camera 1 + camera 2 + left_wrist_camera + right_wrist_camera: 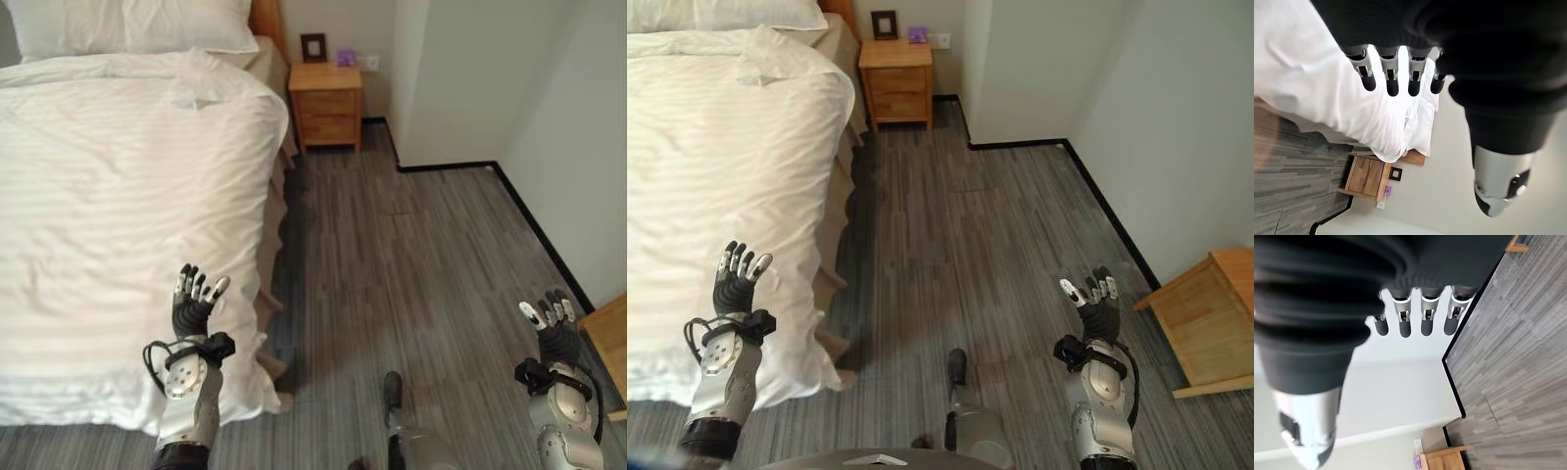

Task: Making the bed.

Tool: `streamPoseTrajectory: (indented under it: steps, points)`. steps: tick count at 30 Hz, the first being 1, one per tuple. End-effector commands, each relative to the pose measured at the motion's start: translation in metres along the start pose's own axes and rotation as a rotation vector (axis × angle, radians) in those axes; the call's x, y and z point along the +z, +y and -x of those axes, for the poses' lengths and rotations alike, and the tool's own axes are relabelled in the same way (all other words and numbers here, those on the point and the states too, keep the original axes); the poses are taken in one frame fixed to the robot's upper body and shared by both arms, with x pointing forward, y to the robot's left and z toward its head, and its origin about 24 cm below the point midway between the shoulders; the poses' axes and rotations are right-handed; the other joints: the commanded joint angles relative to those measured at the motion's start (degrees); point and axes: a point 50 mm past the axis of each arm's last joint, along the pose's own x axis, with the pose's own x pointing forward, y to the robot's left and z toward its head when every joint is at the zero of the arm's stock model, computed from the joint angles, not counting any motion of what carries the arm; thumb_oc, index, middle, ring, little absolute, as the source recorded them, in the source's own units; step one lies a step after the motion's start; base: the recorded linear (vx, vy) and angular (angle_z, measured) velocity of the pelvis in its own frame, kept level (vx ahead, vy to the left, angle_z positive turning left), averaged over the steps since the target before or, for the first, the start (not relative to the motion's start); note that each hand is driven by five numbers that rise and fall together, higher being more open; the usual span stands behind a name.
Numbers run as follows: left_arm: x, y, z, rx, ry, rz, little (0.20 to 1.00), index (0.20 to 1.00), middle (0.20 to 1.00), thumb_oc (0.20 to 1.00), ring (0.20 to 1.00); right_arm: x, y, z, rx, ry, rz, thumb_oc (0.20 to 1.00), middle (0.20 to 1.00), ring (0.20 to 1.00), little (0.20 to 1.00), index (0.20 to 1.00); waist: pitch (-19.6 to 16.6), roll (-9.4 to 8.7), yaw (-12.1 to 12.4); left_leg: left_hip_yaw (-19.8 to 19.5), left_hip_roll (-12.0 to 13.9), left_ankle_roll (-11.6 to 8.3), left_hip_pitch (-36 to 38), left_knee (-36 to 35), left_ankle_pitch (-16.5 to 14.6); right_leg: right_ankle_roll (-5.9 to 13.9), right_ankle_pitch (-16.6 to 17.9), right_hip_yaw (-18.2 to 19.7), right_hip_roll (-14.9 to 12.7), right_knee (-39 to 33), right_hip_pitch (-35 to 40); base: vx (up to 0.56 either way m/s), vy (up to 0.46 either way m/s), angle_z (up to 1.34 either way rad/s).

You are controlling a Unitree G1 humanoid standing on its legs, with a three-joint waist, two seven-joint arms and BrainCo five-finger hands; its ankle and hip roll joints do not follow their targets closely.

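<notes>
Standing at the foot corner of the bed (269,59), the robot raises its left hand (193,304) over the near edge of the white duvet (118,215), fingers straight and spread, grasping nothing; its right hand (1095,304) hangs well apart over the grey plank floor (960,225), likewise released and empty. Judging by how things lie, the job looks well advanced: the striped duvet is spread nearly flat across the mattress, draping over the side and foot, and a white pillow (127,24) sits at the head. What seems left is tidying, since a small fold or bunched patch (201,88) rises near the top of the duvet just below the pillow, and the hem at the near corner (260,387) hangs a little unevenly toward the floor. Neither hand touches the bedding at this moment. Around the bed, the room is plain: a wooden nightstand (326,103) with drawers stands just beside the head of the bed, carrying a small dark picture frame (313,46) and a purple object (345,57); pale walls (1176,127) with dark skirting form a jutting corner, and the edge of another wooden piece of furniture (1205,318) shows near the right hand.
</notes>
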Motion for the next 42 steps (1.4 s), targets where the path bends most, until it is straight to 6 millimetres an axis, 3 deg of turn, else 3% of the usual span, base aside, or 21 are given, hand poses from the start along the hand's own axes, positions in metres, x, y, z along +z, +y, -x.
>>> streamPoseTrajectory:
  steps: [1, 2, 3, 6, 10, 13, 16, 17, 18, 20, 22, 25, 26, 28, 29, 31, 34, 38, 40, 41, 42]
  points:
    - [0.026, 0.006, -0.005, -0.015, -0.125, 0.021, 1.0, 1.0, 1.0, 1.0, 1.0, 0.027, 0.01, -0.016, 0.059, -0.139, 0.015, 1.0, 1.0, 1.0, 1.0, 1.0, -0.09, 1.36, -0.36, 2.01, 13.3, -6.97, -1.32, 33.34, 11.65, -0.26, -1.16, 1.39, 3.17, 4.44, 5.98, 0.52, -0.286, 0.07]
    - [0.026, 0.006, -0.005, -0.015, -0.126, 0.02, 1.0, 1.0, 1.0, 1.0, 1.0, 0.027, 0.01, -0.016, 0.059, -0.139, 0.015, 1.0, 1.0, 1.0, 1.0, 1.0, -0.19, 1.43, -0.2, 2.12, 13.49, -6.92, -1.83, 34.05, 11.36, -0.32, -0.87, 1.49, 3.33, 4.19, 5.82, 0.47, -0.354, 0.1]
    - [0.025, 0.009, -0.004, 0.005, -0.117, 0.069, 1.0, 1.0, 1.0, 1.0, 1.0, 0.034, 0.013, -0.017, 0.079, -0.171, -0.055, 1.0, 1.0, 1.0, 1.0, 1.0, 0.76, 1.92, -0.06, 2.15, 17.15, -7.91, -6.87, 46.3, 16.79, -2.81, -2.99, 0.53, 5.09, 4.87, 7.59, 0.31, -0.291, 0.33]
    - [0.022, 0.005, -0.007, 0.015, -0.106, 0.098, 1.0, 1.0, 1.0, 1.0, 1.0, 0.046, 0.012, -0.029, 0.049, -0.215, -0.008, 1.0, 1.0, 1.0, 1.0, 1.0, 3.99, 0.13, 2.83, -1.6, 16.73, -4.72, -21.96, 57.04, 9.07, -5.57, -5.16, 1.88, 6.52, 1.89, 14.49, 0.58, -0.391, -0.02]
    - [0.015, 0.005, -0.007, 0.011, -0.079, 0.077, 1.0, 1.0, 1.0, 1.0, 1.0, 0.069, 0.023, -0.039, 0.069, -0.309, -0.072, 1.0, 1.0, 1.0, 1.0, 1.0, 3.19, -3.8, 2.97, 0.45, 10.38, -4.36, -25.28, 32.73, 6.07, -4.17, -6.44, 1.13, 1.7, 1.38, 18.41, 0.64, -0.12, 0.38]
    - [0.008, 0.018, 0.001, 0.055, -0.055, 0.07, 1.0, 1.0, 1.0, 1.0, 1.0, 0.078, 0.039, -0.042, 0.134, -0.353, -0.017, 1.0, 1.0, 1.0, 1.0, 1.0, 1.68, -3.56, 4.87, -6.54, 2.23, -4.57, -19.71, -1.25, 13.09, -2.85, -8.0, 1.33, 2.09, 1.02, 22.52, 0.63, 0.053, 0.24]
    - [0.003, 0.024, 0.009, 0.078, -0.042, 0.055, 1.0, 1.0, 1.0, 1.0, 1.0, 0.077, 0.047, -0.045, 0.152, -0.346, -0.009, 1.0, 1.0, 1.0, 1.0, 1.0, 0.84, -3.73, 5.25, -7.49, 1.66, -6.09, -21.02, -4.95, 15.78, -2.85, -9.2, 1.4, 2.79, 1.04, 25.74, 0.7, 0.005, -0.31]
    - [0.006, 0.036, 0.014, 0.108, -0.048, 0.046, 1.0, 1.0, 1.0, 1.0, 1.0, 0.077, 0.061, -0.041, 0.213, -0.346, -0.031, 1.0, 1.0, 1.0, 1.0, 1.0, -0.28, -4.58, 6.29, -5.99, 1.36, -4.03, -19.64, -1.02, 14.41, -2.02, -10.09, 2.08, 1.23, 2.84, 27.69, 0.87, 0.103, -0.2]
    - [0.007, 0.038, 0.014, 0.114, -0.052, 0.038, 1.0, 1.0, 1.0, 1.0, 1.0, 0.075, 0.066, -0.038, 0.234, -0.344, -0.041, 1.0, 1.0, 1.0, 1.0, 1.0, -0.93, -5.69, 7.16, -5.53, 0.43, -2.87, -19.75, 1.31, 12.93, -0.65, -8.95, 2.12, -0.25, 6.21, 27.31, 1.21, 0.14, -0.06]
    - [0.008, 0.039, 0.012, 0.122, -0.054, 0.016, 1.0, 1.0, 1.0, 1.0, 1.0, 0.067, 0.071, -0.034, 0.253, -0.316, -0.048, 1.0, 1.0, 1.0, 1.0, 1.0, -1.1, -7.4, 8.9, -4.95, -1.64, -0.07, -17.22, 2.85, 9.53, 4.7, 4.3, -0.72, -5.06, 25.83, 21.38, 0.8, 0.178, -0.43]
    - [0.013, 0.035, 0.009, 0.113, -0.075, 0.034, 1.0, 1.0, 1.0, 1.0, 1.0, 0.067, 0.079, -0.031, 0.294, -0.311, -0.074, 1.0, 1.0, 1.0, 1.0, 1.0, 0.6, -6.49, 8.04, -3.02, -2.25, 1.83, -12.6, -0.06, 8.84, 5.72, 11.11, -2.75, -9.67, 44.81, 11.99, 0.67, 0.269, -0.5]
    - [0.015, 0.034, 0.008, 0.104, -0.087, 0.028, 1.0, 1.0, 1.0, 1.0, 1.0, 0.068, 0.081, -0.03, 0.31, -0.317, -0.016, 1.0, 1.0, 1.0, 1.0, 1.0, 1.91, -4.97, 7.27, -1.07, -1.9, 2.99, -7.16, -1.77, 6.86, 5.46, 7.57, -5.55, -13.17, 50.48, 7.08, 0.54, 0.176, 0.01]
    - [0.016, 0.032, 0.003, 0.104, -0.086, 0.025, 1.0, 1.0, 1.0, 1.0, 1.0, 0.065, 0.081, -0.029, 0.316, -0.298, -0.04, 1.0, 1.0, 1.0, 1.0, 1.0, 2.95, -3.0, 5.93, -0.76, -0.56, 2.36, -4.01, -1.76, 6.15, 4.02, 0.13, -6.06, -11.32, 47.44, 2.29, 0.57, 0.02, -0.13]
    - [0.019, 0.026, 0.001, 0.069, -0.098, 0.035, 1.0, 1.0, 1.0, 1.0, 1.0, 0.065, 0.075, -0.029, 0.306, -0.29, -0.036, 1.0, 1.0, 1.0, 1.0, 1.0, 3.24, -1.8, 5.37, -1.6, 1.1, 1.1, -2.49, -1.59, 5.72, 2.83, -3.42, -6.71, -9.29, 36.5, 2.31, 0.53, -0.028, -0.02]
    - [0.019, 0.026, 0.001, 0.069, -0.098, 0.035, 1.0, 1.0, 1.0, 1.0, 1.0, 0.065, 0.075, -0.029, 0.306, -0.29, -0.036, 1.0, 1.0, 1.0, 1.0, 1.0, 3.26, -1.77, 5.34, -1.63, 1.14, 1.09, -2.47, -1.59, 5.72, 2.82, -3.38, -6.76, -9.25, 36.41, 2.39, 0.43, -0.121, 0.42]
    - [0.02, 0.02, 0.0, 0.045, -0.103, 0.042, 1.0, 1.0, 1.0, 1.0, 1.0, 0.067, 0.061, -0.03, 0.252, -0.309, -0.002, 1.0, 1.0, 1.0, 1.0, 1.0, 2.92, -1.25, 5.49, -3.37, 3.05, -0.95, -2.28, -0.72, 4.45, 3.0, -1.76, -2.29, -7.72, 13.51, 4.83, 0.46, -0.169, 0.47]
    - [0.019, 0.021, 0.0, 0.033, -0.102, 0.034, 1.0, 1.0, 1.0, 1.0, 1.0, 0.067, 0.056, -0.029, 0.234, -0.308, 0.014, 1.0, 1.0, 1.0, 1.0, 1.0, 2.31, -1.53, 6.06, -4.34, 4.31, -1.7, -0.5, -2.23, 3.88, 4.61, 3.44, 2.9, -8.6, 1.9, 5.56, 0.45, -0.221, 0.72]
    - [0.009, 0.025, 0.006, 0.04, -0.061, 0.045, 1.0, 1.0, 1.0, 1.0, 1.0, 0.062, 0.053, -0.026, 0.238, -0.292, 0.017, 1.0, 1.0, 1.0, 1.0, 1.0, 0.6, -2.94, 6.83, -6.09, 6.82, -3.18, 4.18, -1.38, 2.58, 6.66, 5.67, 6.03, -8.46, 1.12, 4.91, 0.57, -0.412, 0.0]
    - [0.001, 0.027, 0.012, 0.044, -0.032, 0.064, 1.0, 1.0, 1.0, 1.0, 1.0, 0.059, 0.052, -0.026, 0.254, -0.275, 0.017, 1.0, 1.0, 1.0, 1.0, 1.0, -0.22, -3.29, 6.5, -6.44, 9.89, -4.14, 4.48, 5.02, 3.57, 5.04, 1.89, 6.94, -6.18, 6.11, 5.16, 0.7, -0.707, -0.03]
    - [-0.008, 0.025, 0.014, 0.09, -0.009, 0.222, 1.0, 1.0, 1.0, 1.0, 1.0, 0.06, 0.051, -0.026, 0.262, -0.278, 0.013, 1.0, 1.0, 1.0, 1.0, 1.0, 0.15, -3.35, 6.21, -4.79, 14.4, -3.67, -2.07, 23.2, 10.85, 1.56, -0.59, 6.43, -3.14, 7.63, 7.34, 0.48, -0.725, 0.32]
    - [-0.009, 0.025, 0.014, 0.113, -0.012, 0.306, 1.0, 1.0, 1.0, 1.0, 1.0, 0.06, 0.051, -0.025, 0.267, -0.281, -0.002, 1.0, 1.0, 1.0, 1.0, 1.0, 0.54, -3.56, 6.66, -2.47, 18.0, -2.26, -7.17, 35.03, 12.66, -0.45, -1.34, 6.01, -1.2, 6.3, 9.33, 0.49, -0.728, 0.52]
